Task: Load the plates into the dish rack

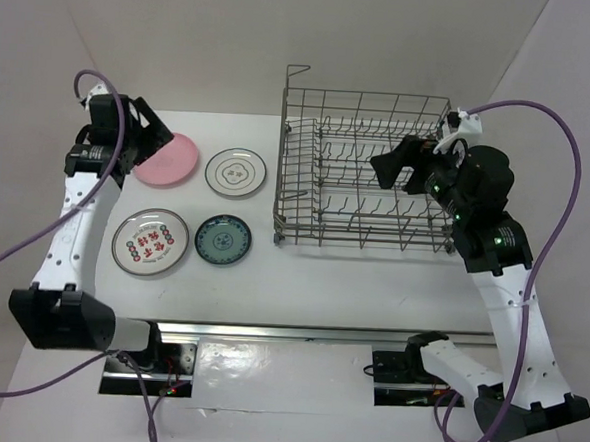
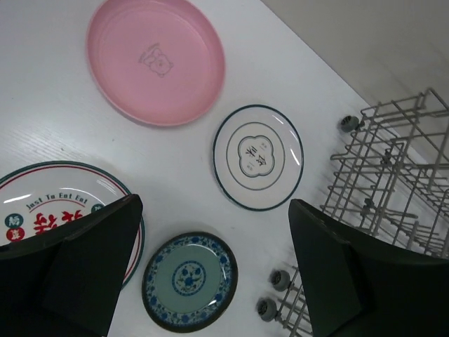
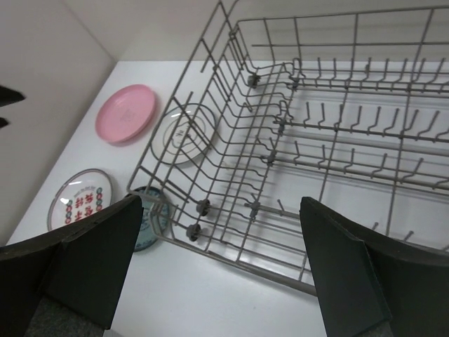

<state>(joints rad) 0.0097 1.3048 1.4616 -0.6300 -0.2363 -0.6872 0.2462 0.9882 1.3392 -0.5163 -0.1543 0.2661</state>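
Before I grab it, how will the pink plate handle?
The pink plate looks rigid and probably light, like plastic. It lies flat on the smooth table, so a push would likely slide it. Its low rim may slip from the left claw.

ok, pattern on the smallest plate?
The smallest plate: teal centre, blue patterned band, dark rim; clearest in left wrist view.

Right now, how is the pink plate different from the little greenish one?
The pink plate has a faint cartoon drawing; the teal plate has a blue pattern and dark rim. The pink plate is bigger than the teal plate. The pink plate lies farther back than the teal plate. Both are round, flat on the table, outside the dish rack.
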